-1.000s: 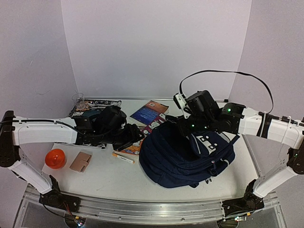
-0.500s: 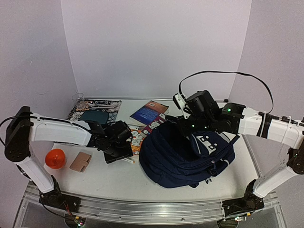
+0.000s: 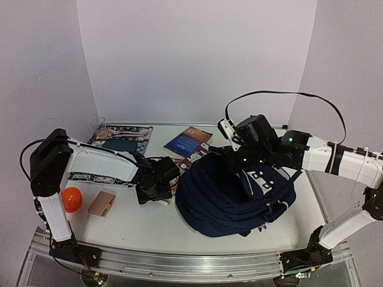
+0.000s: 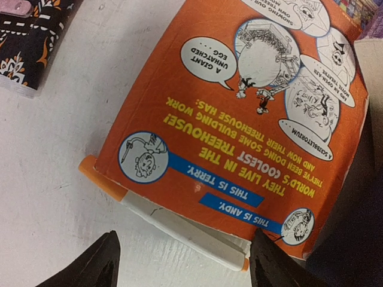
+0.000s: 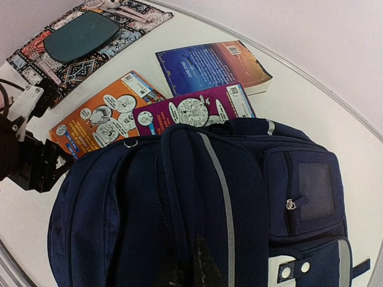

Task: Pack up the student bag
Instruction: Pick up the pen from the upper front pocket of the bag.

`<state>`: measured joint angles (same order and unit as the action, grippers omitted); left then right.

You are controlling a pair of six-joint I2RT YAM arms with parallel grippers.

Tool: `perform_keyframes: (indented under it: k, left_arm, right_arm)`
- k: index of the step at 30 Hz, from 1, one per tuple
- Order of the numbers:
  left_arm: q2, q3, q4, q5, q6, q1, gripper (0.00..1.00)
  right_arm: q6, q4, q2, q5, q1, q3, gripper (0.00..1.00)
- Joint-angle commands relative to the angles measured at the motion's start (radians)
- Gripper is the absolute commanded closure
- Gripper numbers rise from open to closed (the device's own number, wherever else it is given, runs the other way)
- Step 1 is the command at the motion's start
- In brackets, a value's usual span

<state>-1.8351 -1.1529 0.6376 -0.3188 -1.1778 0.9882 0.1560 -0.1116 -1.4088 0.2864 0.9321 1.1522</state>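
My left jaws stand released, one tip either side of the near edge of the orange book [image 4: 239, 137] and the white marker [image 4: 167, 221] lying along it on the counter [image 4: 48, 179]. My right jaws are clenched at the top of the student bag [image 5: 197, 209]; I cannot tell whether they pinch fabric. The bag lies right of the orange book, covering a purple book's [image 5: 191, 110] near edge.

Bright even light, soft shadows; the student bag [image 3: 233, 203] shows clear detail.
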Motion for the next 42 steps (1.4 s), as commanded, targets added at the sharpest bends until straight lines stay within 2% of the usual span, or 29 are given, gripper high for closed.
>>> perform_keyframes:
  k: [1,9,18,21,25,30,38,42]
  left_arm:
    - [-0.03,-0.034,0.019,-0.01,-0.006,0.002,0.28]
    - [0.012,0.039,0.018,0.014,-0.033,0.012,0.43]
    - [-0.044,0.052,0.019,-0.001,-0.016,0.013,0.43]
    - [-0.023,0.078,0.018,0.024,-0.01,0.013,0.47]
    - [0.046,0.146,0.019,0.041,-0.001,0.012,0.56]
    - [0.084,0.201,0.019,0.07,0.001,0.01,0.72]
    - [0.107,0.242,0.01,0.098,0.035,-0.036,0.87]
    - [0.145,0.274,-0.025,0.145,0.054,-0.075,0.97]
  right_arm:
    - [-0.04,0.079,0.062,0.001,0.006,0.015,1.0]
    - [-0.063,0.079,0.072,0.009,0.005,0.007,1.0]
    - [-0.062,0.079,0.061,-0.002,0.004,0.01,1.0]
    - [-0.06,0.078,0.065,-0.004,0.004,0.014,1.0]
    - [-0.054,0.077,0.076,0.003,0.005,0.01,1.0]
    - [-0.047,0.077,0.076,0.005,0.004,0.009,1.0]
    - [-0.044,0.076,0.064,0.001,0.005,0.026,1.0]
    - [-0.044,0.077,0.065,0.002,0.005,0.026,1.0]
